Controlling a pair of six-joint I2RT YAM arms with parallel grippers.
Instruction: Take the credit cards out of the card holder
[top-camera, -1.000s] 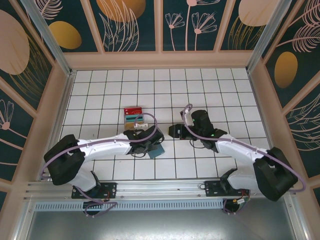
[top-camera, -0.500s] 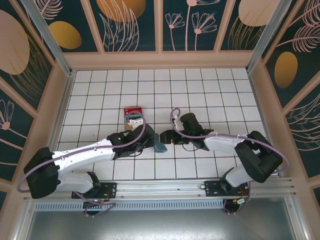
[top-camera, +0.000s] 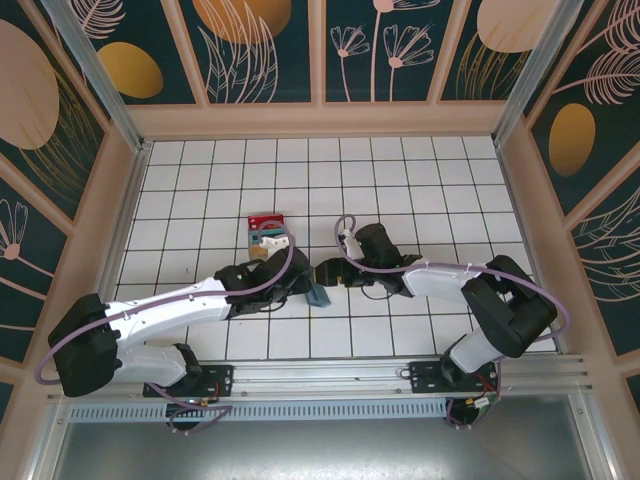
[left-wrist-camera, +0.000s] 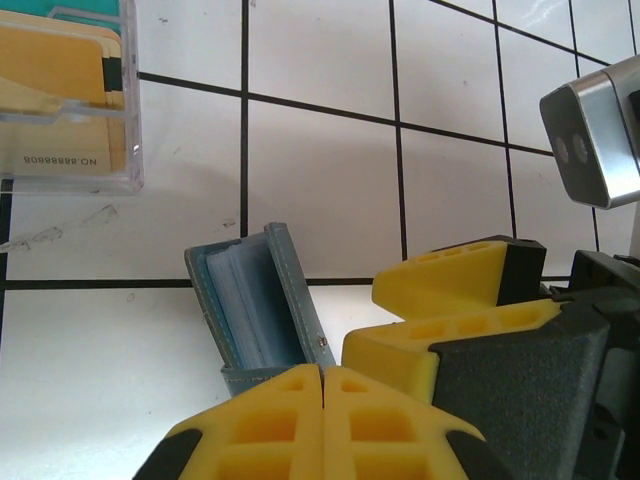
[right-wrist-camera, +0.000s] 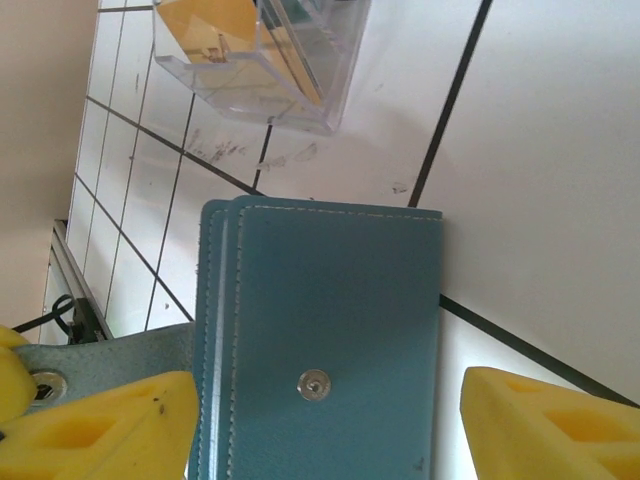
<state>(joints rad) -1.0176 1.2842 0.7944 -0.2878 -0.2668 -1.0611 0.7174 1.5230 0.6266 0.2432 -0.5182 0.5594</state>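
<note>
Card holder (left-wrist-camera: 255, 310) edge clamped by left pincer (left-wrist-camera: 322, 372); right pincer (right-wrist-camera: 325, 420) straddles it.

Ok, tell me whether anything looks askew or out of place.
The wallet is not lying flat: it is held up at a tilt, pinched at one edge by the shut left gripper, its fold gaping slightly. The open right gripper straddles it. Nothing looks damaged or spilled.

Seen from above, the right gripper (top-camera: 325, 272) has slid left from right of centre up to the card holder (top-camera: 319, 296), its jaws spreading wider; the card holder has shifted slightly up and right; the left arm's elbow (top-camera: 85, 348) has dropped toward the lower-left corner; the right arm's elbow (top-camera: 510, 312) has drawn inward.
</note>
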